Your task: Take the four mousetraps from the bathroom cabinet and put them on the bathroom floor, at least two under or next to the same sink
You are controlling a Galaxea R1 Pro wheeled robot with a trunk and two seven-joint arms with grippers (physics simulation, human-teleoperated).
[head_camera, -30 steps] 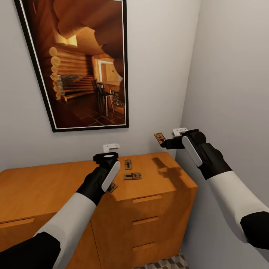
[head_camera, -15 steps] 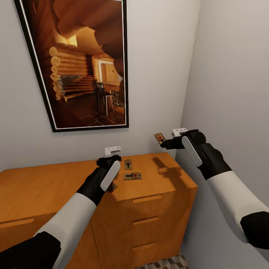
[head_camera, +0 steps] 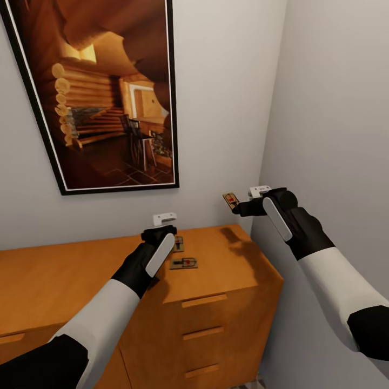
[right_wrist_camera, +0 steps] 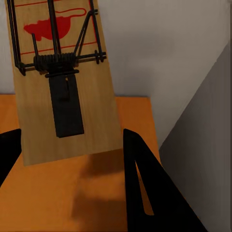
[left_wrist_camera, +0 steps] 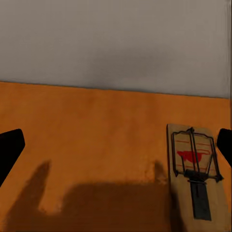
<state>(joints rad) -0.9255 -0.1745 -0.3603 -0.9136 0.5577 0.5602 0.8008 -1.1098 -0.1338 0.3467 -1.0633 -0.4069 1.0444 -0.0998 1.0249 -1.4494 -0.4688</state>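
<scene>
**One trap lifted, three on the cabinet**

While my right gripper (head_camera: 235,204) pinches a mousetrap (head_camera: 230,200) in the air above the cabinet (head_camera: 216,302), three more traps (head_camera: 183,263) (head_camera: 178,243) lie flat on its top. My left gripper (left_wrist_camera: 116,145) hovers spread over the wood, one trap just beside a finger. My right wrist view shows the held trap's red print and spring.

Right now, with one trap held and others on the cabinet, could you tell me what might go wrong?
The right gripper pinches its wooden mousetrap with a red mouse print by one end only, so it might slip out. The open left gripper hangs low over the orange-brown wooden cabinet top beside another flat trap and could nudge it.
</scene>
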